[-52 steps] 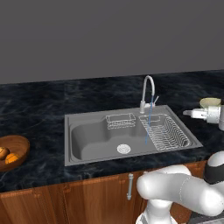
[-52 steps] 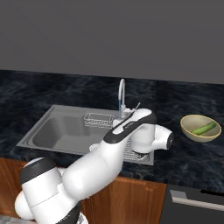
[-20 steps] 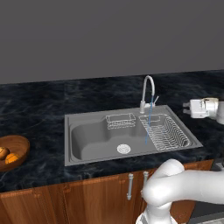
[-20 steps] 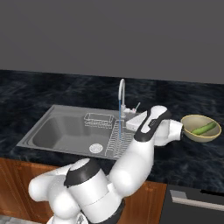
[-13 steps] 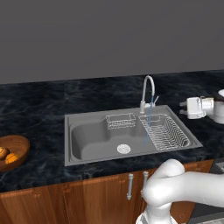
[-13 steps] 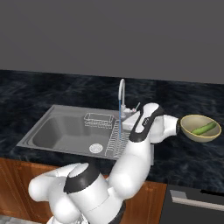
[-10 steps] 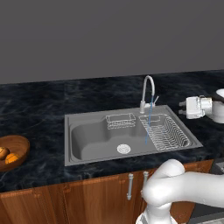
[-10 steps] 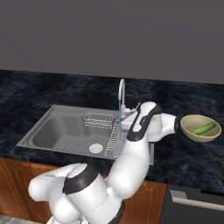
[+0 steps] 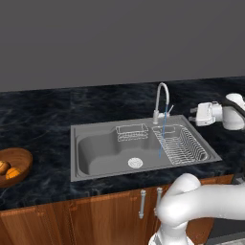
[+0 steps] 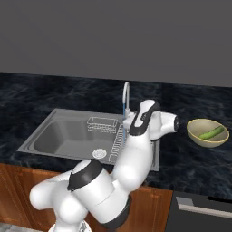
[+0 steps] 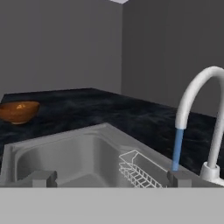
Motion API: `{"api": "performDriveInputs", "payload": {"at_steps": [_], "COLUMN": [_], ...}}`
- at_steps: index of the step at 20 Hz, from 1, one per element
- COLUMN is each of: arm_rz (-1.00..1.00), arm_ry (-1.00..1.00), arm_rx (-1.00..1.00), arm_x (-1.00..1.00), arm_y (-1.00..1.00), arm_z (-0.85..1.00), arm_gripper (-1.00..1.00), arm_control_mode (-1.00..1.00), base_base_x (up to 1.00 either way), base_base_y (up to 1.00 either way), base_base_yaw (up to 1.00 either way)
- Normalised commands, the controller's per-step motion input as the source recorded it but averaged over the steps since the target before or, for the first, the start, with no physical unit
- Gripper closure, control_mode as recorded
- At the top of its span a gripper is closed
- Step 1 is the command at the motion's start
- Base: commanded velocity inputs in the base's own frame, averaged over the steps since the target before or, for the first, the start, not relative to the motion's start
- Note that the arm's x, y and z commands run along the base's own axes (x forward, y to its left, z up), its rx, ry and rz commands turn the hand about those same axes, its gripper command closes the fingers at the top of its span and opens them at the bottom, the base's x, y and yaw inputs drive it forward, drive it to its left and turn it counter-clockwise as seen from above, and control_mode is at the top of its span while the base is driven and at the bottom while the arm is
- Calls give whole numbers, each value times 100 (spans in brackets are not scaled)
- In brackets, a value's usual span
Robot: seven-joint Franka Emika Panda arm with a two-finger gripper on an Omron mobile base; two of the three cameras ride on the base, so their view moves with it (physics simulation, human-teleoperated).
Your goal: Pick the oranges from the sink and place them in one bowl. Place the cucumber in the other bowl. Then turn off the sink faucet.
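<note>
A: What has changed since the earlier pictures?

B: The gripper (image 9: pixel 192 115) has swung away from the olive-yellow bowl (image 10: pixel 207 132) and come in toward the sink faucet (image 9: pixel 162 102). It now hangs over the counter (image 9: pixel 43 122) just right of the sink (image 9: pixel 95 148).

A: Does it hold something?

B: No. In the hand view the two tips sit far apart with nothing between them, so the fingers are spread wide.

A: And the fruit?

B: The oranges (image 9: pixel 7 170) lie in the wooden bowl (image 9: pixel 21 160) at the far left. The cucumber (image 10: pixel 211 133) lies in the olive-yellow bowl. Water is running from the spout.

A: So which way for the next move?

B: I judge only the faucet remains. Its base and small lever (image 9: pixel 169 109) stand to the left of the gripper, near, at about the same height, so the reach is sideways.
</note>
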Motion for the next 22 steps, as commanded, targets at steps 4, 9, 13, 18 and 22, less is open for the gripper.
{"api": "performDriveInputs", "payload": {"at_steps": [4, 9, 13, 18, 22], "arm_rz": [0, 0, 1, 5, 6], "arm_ry": [0, 0, 0, 0, 0], "arm_rx": [0, 0, 0, 0, 0], "arm_x": [37, 27, 36, 33, 31], "arm_y": [-17, -33, -25, -4, 0], "arm_z": [-19, -28, -15, -6, -15], "arm_gripper": [-100, -100, -100, -100, -100], "arm_control_mode": [-100, -100, -100, -100, -100], "base_base_x": [0, 0, 0, 0, 0], "base_base_y": [0, 0, 0, 0, 0], "base_base_yaw": [0, 0, 0, 0, 0]}}
